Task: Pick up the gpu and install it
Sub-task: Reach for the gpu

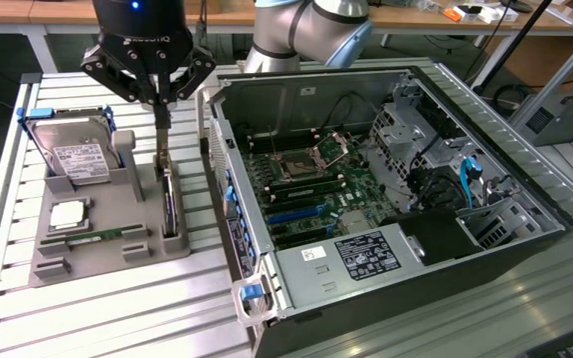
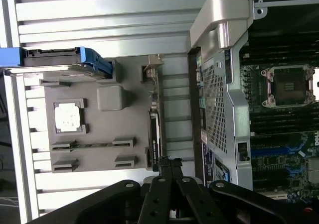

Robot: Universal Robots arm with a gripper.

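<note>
**Tool:** black two-finger gripper [image 1: 162, 103], upper left of the exterior view. Its fingers are clenched on the top end of the gpu [image 1: 169, 200].

**Task item:** the gpu is a thin, dark, flat card with a long silver-grey metal bracket. It stands on edge in a slot of the grey moulded plastic holder [image 1: 98, 261], centre left.

**Handling note:** lift straight up along the slot with the card upright, so it does not bind. Such a thin-edge grip may let the card pivot.

**Adjacent:** open black-and-silver tower computer case [image 1: 229, 175], just right of the holder.
</note>
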